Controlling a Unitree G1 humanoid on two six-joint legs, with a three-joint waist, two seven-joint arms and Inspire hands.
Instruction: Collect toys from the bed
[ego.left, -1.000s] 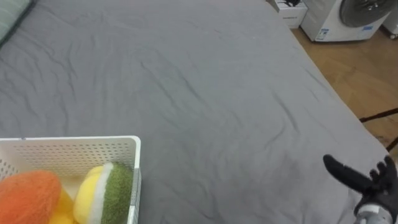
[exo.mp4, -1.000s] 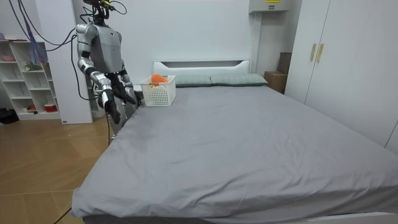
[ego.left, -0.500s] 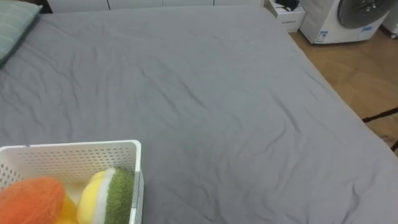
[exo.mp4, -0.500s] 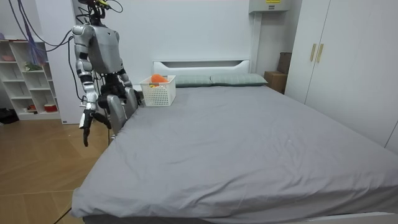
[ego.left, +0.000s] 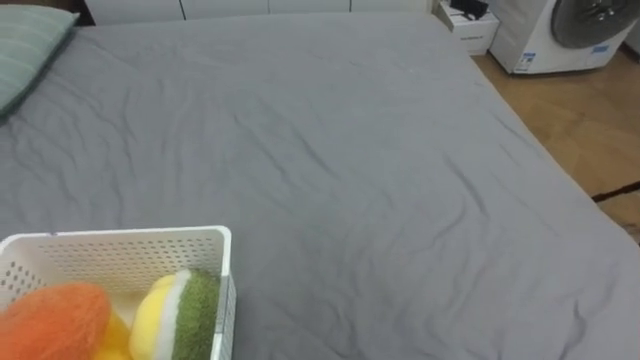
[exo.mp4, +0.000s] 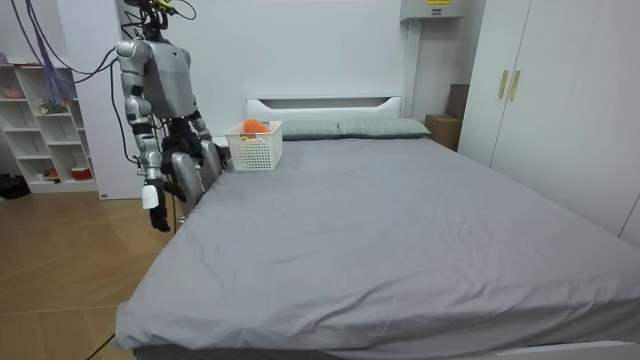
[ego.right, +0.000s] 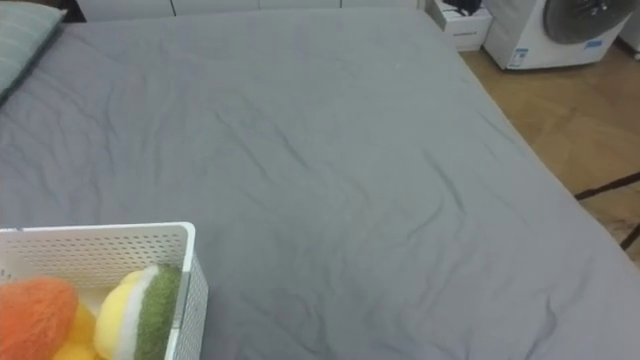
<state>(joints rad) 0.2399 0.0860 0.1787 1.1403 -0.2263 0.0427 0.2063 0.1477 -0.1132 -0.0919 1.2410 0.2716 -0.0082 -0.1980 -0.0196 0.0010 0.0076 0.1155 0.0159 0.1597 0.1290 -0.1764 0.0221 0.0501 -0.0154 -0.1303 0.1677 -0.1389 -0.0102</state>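
Grey bed (ego.left: 380, 160), fuzzy orange toy (ego.left: 50, 320), yellow-green toy (ego.left: 178, 315)

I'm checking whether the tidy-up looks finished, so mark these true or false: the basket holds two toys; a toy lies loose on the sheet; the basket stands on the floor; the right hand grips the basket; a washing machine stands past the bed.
1. The white basket holds an orange toy and a yellow-and-green toy. True.
2. A toy lies loose on the grey sheet. False: the toys in view are in the basket.
3. The basket stands on the floor. False: it stands on the bed, near the head end.
4. The right hand grips the basket. False: it hangs at the robot's side, apart from the basket.
5. A washing machine stands on the floor past the bed. True.
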